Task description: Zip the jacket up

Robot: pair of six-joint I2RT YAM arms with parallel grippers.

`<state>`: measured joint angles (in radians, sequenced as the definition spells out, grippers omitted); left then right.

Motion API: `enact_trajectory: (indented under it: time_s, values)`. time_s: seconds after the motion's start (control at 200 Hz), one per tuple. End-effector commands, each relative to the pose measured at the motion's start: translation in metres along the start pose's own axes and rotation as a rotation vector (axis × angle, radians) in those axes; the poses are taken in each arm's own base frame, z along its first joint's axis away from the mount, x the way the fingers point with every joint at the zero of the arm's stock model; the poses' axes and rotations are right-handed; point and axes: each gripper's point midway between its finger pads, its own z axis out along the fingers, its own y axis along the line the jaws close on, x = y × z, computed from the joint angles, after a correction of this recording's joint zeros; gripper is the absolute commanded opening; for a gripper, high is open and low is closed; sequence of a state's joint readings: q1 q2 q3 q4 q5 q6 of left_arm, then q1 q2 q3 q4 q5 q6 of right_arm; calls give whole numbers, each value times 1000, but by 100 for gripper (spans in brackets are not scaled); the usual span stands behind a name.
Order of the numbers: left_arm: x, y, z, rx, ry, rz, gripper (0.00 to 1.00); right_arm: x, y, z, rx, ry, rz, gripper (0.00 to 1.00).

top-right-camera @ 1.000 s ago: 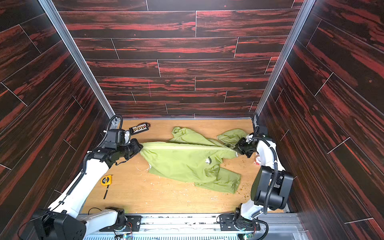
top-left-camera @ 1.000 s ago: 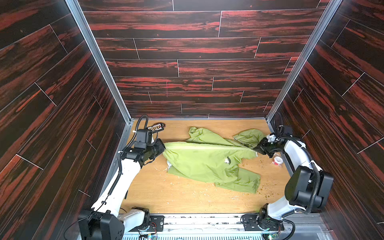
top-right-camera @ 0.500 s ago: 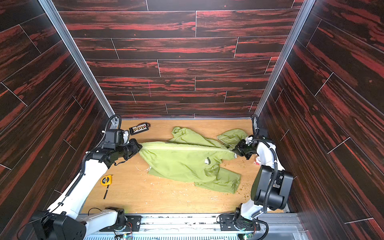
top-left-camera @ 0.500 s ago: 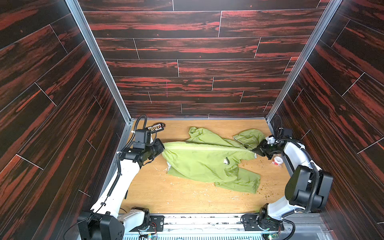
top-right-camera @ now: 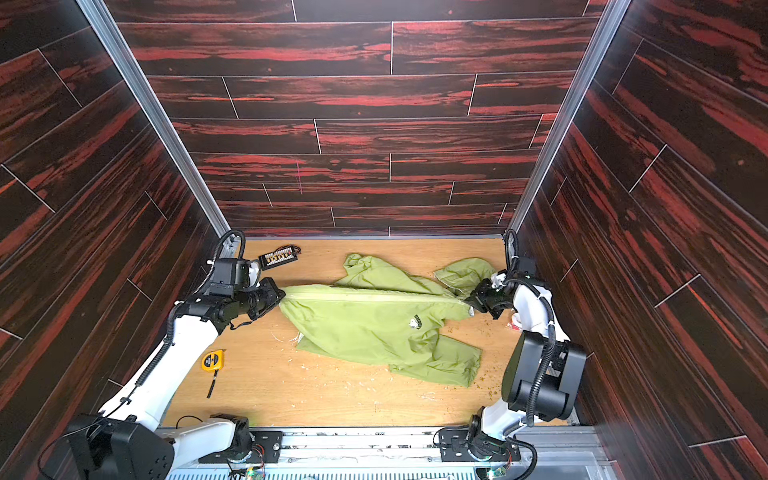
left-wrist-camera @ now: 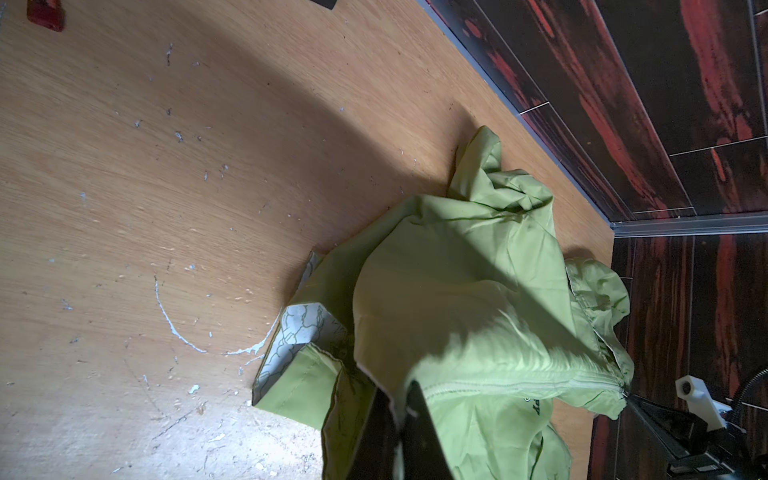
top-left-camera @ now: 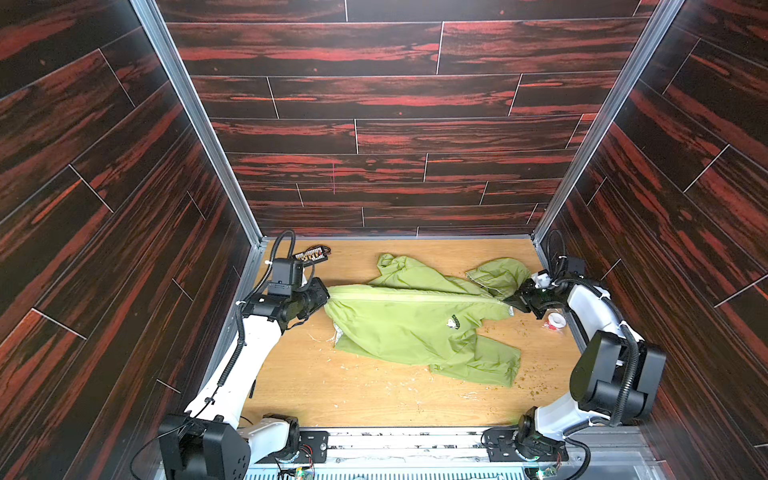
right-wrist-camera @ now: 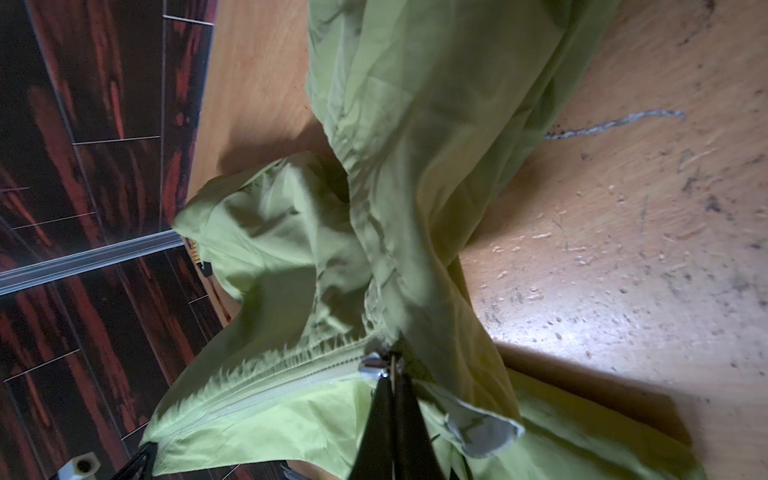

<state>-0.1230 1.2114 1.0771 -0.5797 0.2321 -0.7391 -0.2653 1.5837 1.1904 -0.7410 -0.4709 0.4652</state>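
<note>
The lime-green jacket (top-left-camera: 415,328) (top-right-camera: 365,328) lies across the wooden table, its pale zipper (top-left-camera: 415,291) pulled taut in a straight line between both grippers. My left gripper (top-left-camera: 326,296) (top-right-camera: 282,296) (left-wrist-camera: 401,395) is shut on the jacket's hem at the zipper's left end. My right gripper (top-left-camera: 509,300) (top-right-camera: 468,305) (right-wrist-camera: 390,370) is shut on the metal zipper pull (right-wrist-camera: 372,368) at the collar end, beside the hood (top-left-camera: 498,272). The zipper teeth look joined along the whole stretch. White patterned lining (left-wrist-camera: 299,332) shows at a folded corner.
A small connector board (top-left-camera: 311,254) (top-right-camera: 279,257) lies at the back left. A yellow tape measure (top-right-camera: 212,360) sits by the left arm. A white and red tape roll (top-left-camera: 555,321) lies near the right wall. Crumbs litter the table (top-left-camera: 374,399).
The right wrist has shifted slightly with the zipper pull still held. The left arm and the jacket stand as before.
</note>
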Motion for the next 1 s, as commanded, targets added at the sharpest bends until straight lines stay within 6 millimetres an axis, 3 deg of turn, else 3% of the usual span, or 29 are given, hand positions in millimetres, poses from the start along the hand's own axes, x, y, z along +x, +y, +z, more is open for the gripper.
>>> enact_trajectory:
  time_s: [0.0,0.18,0.311,0.341,0.461,0.471,0.481,0.501,0.601,0.661,0.751,0.902,0.997]
  values:
    - [-16,1,-9,-24,-66,12,0,-10,-8,-14,79,-73,-7,0]
    - [-14,1,-9,-20,-58,13,0,-8,-7,-11,62,-61,-7,0]
    - [-9,-2,-5,1,-24,11,0,0,13,-7,-69,-11,-27,0]
    - [-8,-2,-4,3,-17,10,3,2,20,-7,-110,2,-37,5]
    - [-14,-9,0,28,-25,17,51,11,37,-9,-176,28,-80,40]
    - [-14,-9,0,25,-28,17,76,11,36,-9,-172,26,-81,43]
    - [-15,-9,-1,23,-31,18,91,12,36,-10,-168,23,-82,46]
    - [-16,-7,-1,13,-38,17,99,11,35,-11,-157,14,-82,51]
    - [-28,-1,-7,-38,-101,18,99,6,26,-22,-73,-56,-86,65]
    - [-29,4,-12,-77,-101,23,100,0,26,-30,-43,-96,-89,67]
    - [-42,-6,-23,-66,-151,61,100,-14,32,-47,-13,-173,-97,68]
    - [-77,-35,-49,-5,-299,138,100,-39,72,-92,-68,-357,-174,68]
    - [-97,-56,-69,48,-399,205,100,-54,97,-135,-66,-582,-256,67]
